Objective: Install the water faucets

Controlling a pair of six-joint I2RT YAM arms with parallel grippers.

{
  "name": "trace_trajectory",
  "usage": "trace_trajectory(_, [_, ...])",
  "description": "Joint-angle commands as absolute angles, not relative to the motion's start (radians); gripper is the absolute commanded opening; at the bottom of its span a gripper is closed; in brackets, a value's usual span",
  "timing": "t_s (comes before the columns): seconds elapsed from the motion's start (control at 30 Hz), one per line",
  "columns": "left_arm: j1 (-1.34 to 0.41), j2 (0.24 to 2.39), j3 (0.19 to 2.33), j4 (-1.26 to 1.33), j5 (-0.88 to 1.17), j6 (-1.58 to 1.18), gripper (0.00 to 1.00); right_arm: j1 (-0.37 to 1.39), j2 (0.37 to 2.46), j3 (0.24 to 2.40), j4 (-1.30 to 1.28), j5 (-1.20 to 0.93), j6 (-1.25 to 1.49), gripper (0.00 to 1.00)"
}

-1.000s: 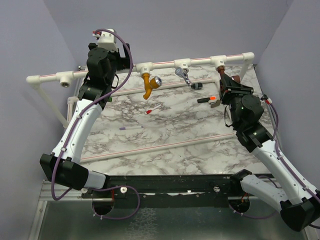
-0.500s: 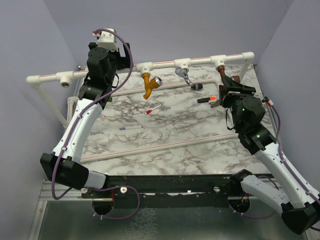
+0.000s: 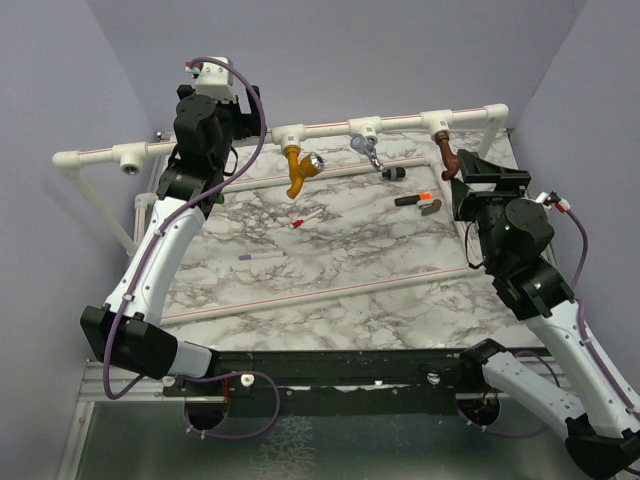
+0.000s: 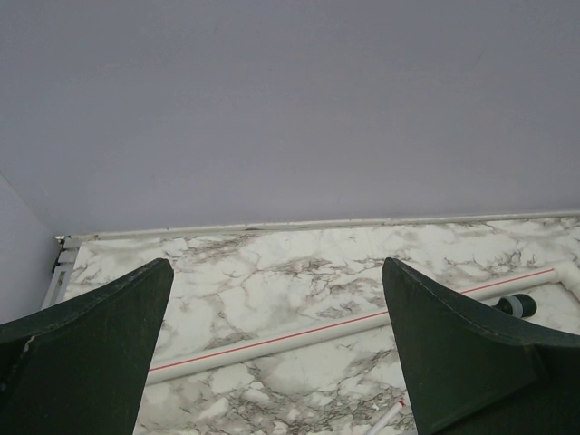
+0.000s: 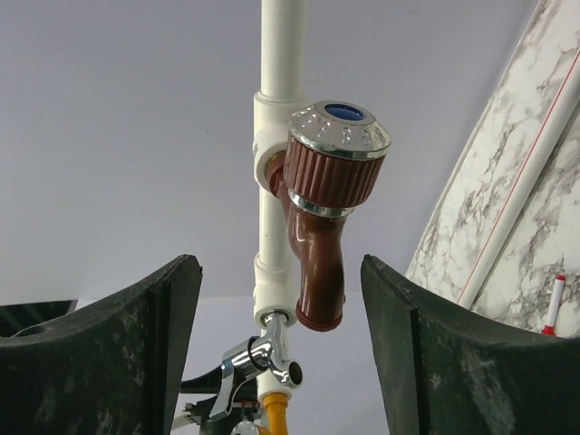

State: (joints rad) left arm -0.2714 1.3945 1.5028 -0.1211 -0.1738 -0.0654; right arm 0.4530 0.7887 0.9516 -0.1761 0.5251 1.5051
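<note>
Lilac walls (image 3: 350,50) box in our marbled surface (image 3: 330,265). The brown faucet (image 5: 317,240), orange faucet (image 3: 294,170) and silver faucet (image 3: 366,150) hang from the pipe (image 3: 330,127). We hold our left fingers (image 4: 82,362) and right fingers (image 5: 100,362) spread, empty.

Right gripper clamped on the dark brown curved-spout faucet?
No, the right gripper is open, with gaps either side of the dark brown curved-spout faucet mounted on the white pipe.
</note>
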Motion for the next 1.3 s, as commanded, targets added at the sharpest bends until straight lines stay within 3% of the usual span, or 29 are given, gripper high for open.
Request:
trace_trajectory(0.0, [-0.265, 1.450, 1.459, -0.255, -0.170, -0.082, 0.99, 0.459, 0.765, 1.010, -0.272, 0.537, 1.361, 0.76])
trace_trajectory(0.27, [-0.265, 1.450, 1.458, -0.255, -0.172, -0.081, 0.99, 0.459, 0.758, 1.050, -0.331, 0.563, 1.105, 0.74])
trace_trajectory(0.53, [-0.265, 1.450, 1.458, -0.255, -0.172, -0.081, 0.99, 0.459, 0.707, 0.988, -0.124, 0.425, 0.626, 0.71])
trace_trajectory(0.77, [-0.265, 1.450, 1.458, -0.255, -0.172, -0.082, 0.99, 0.460, 0.711, 1.045, -0.129, 0.306, 0.176, 0.70])
trace_trajectory(1.27, [-0.265, 1.448, 1.459, -0.255, -0.172, -0.081, 0.99, 0.459, 0.639, 0.990, -0.202, -0.144, -0.651, 0.76])
